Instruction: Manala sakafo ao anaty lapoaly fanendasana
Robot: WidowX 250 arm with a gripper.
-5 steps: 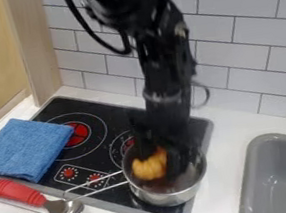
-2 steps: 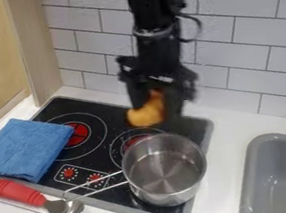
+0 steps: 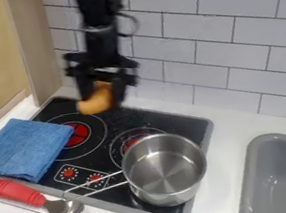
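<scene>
Orange food is out of the pot, pinched in the claw left of centre, and next should go down softly.

fixed camera, slanting down, facing tiled wall

From my end this reads as a toy kitchen: a black stove set into a white bench, a metal saucepan on the stove, a grey sink to the stove's right, and white wall tiles behind the stove.
</scene>
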